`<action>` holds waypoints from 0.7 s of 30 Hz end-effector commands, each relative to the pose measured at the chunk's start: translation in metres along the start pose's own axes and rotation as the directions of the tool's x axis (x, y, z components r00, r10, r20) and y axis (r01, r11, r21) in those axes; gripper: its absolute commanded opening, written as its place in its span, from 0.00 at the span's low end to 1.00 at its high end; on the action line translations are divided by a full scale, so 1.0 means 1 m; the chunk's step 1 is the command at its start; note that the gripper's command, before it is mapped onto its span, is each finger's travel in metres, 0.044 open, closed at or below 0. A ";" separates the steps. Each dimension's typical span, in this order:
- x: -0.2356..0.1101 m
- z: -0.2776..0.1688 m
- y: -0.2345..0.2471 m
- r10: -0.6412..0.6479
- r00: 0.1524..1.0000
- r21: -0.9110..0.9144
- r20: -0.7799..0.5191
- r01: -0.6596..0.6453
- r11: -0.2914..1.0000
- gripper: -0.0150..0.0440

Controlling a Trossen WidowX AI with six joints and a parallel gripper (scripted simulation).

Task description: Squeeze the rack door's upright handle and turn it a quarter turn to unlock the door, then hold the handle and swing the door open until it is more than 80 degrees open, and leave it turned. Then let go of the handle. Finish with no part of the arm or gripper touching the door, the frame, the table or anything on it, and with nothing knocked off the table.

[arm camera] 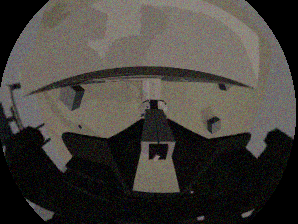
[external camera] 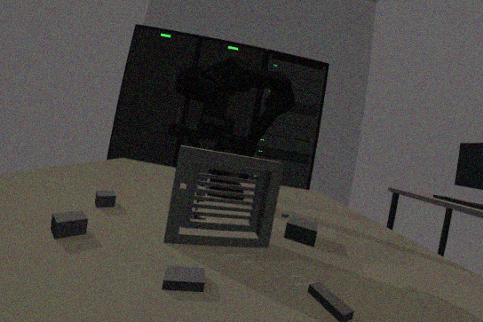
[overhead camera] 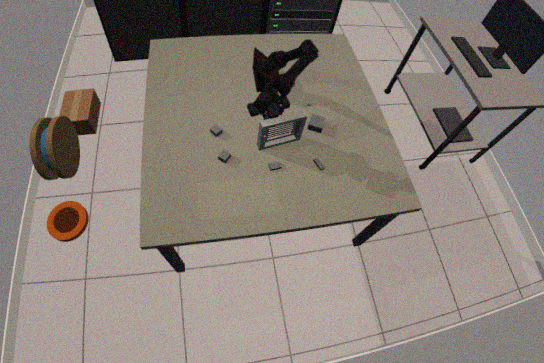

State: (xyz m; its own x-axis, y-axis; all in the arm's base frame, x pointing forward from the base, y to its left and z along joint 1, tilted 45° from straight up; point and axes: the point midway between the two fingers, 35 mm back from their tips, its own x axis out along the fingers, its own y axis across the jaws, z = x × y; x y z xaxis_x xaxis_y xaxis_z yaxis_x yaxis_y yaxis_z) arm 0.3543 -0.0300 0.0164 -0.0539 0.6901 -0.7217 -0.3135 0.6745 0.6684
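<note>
The rack frame (overhead camera: 260, 141) (external camera: 175, 217) stands upright on the table. Its slatted door (external camera: 222, 227) appears closed, in line with the frame. My gripper (overhead camera: 266, 115) (arm camera: 154, 121) is at the arm's side of the frame, near its top left corner in the top view. The wrist view shows the dark upright handle (arm camera: 158, 131) between the fingers, which are in close on both sides; the gripper is shut on it. How far the handle is turned cannot be told. The exterior view hides the handle, and the fingertips are lost in the dark there.
Grey blocks stand left of the frame (overhead camera: 216, 130) (overhead camera: 224, 156), in front of it (overhead camera: 275, 166) (external camera: 184, 278) and right of it (overhead camera: 316, 123) (external camera: 301, 231). A narrow bar (overhead camera: 318, 164) (external camera: 330, 302) lies at the front right. The wrist view shows blocks on both sides.
</note>
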 end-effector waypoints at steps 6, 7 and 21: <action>0.001 -0.001 0.000 0.000 1.000 0.005 0.000 0.000 1.000 0.33; 0.001 -0.001 0.000 0.000 1.000 0.005 0.000 0.000 1.000 0.32; 0.001 -0.001 0.000 0.000 1.000 0.365 0.000 0.000 0.931 0.30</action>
State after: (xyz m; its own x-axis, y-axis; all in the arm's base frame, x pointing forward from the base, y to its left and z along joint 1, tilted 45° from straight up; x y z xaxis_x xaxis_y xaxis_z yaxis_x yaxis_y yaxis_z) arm 0.3542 -0.0302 0.0163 -0.0537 0.6899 -0.7220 -0.0712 0.7185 0.6919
